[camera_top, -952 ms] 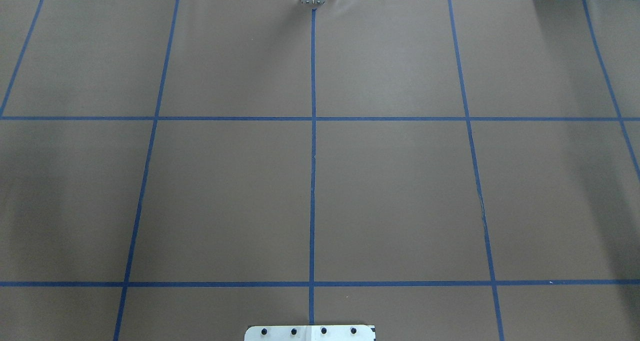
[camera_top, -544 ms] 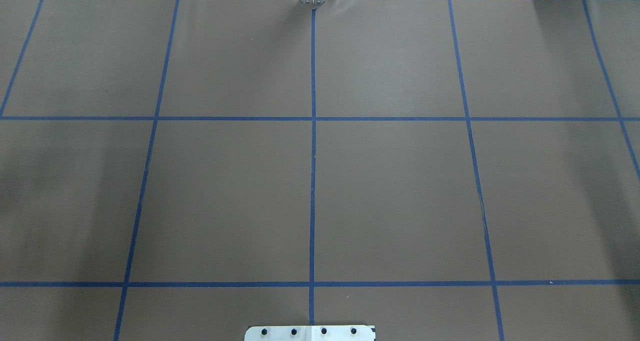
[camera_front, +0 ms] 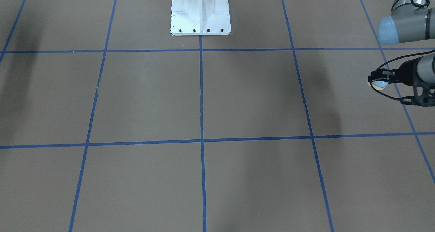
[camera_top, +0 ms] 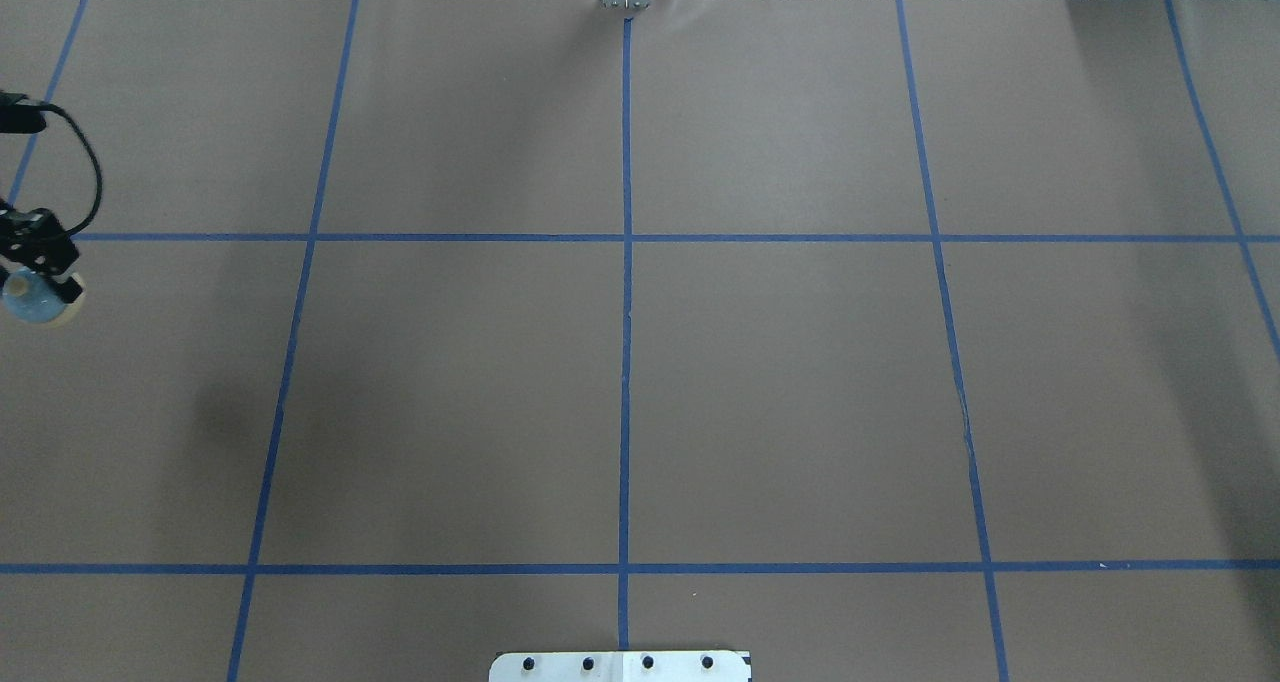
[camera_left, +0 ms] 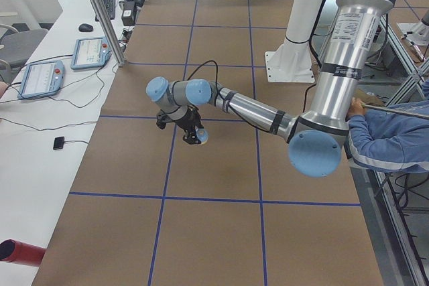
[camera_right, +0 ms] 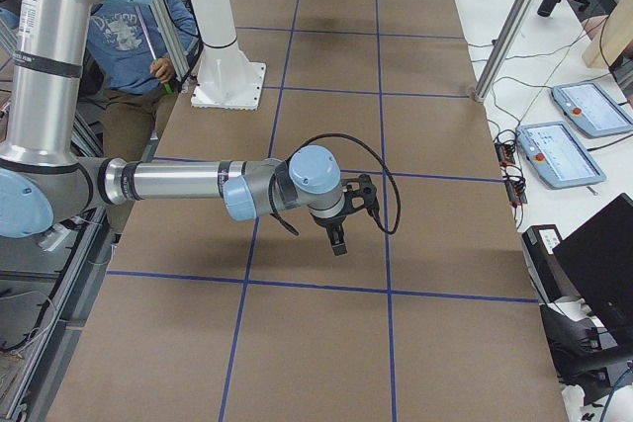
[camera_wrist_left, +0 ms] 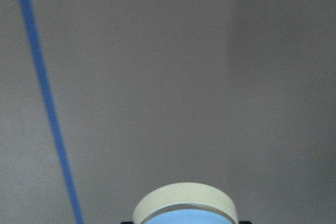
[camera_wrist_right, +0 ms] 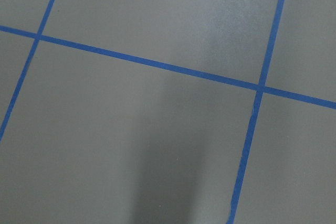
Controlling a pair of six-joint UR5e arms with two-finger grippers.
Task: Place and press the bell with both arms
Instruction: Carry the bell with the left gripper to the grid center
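Bell [camera_top: 30, 302] in pinch of left gripper [camera_top: 45, 277], overhead edge; right gripper [camera_right: 339, 244] side-view only, state indiscernible

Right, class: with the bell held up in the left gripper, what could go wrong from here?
1. The left gripper pinches the small bell only at its fingertips, above the table; it could slip and drop.
2. The right arm is also stretched over the table; if both head for one spot, they might collide.

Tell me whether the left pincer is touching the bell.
Touching. The front-facing view shows the left pincer closed on the bell, its black fingers against the dome.
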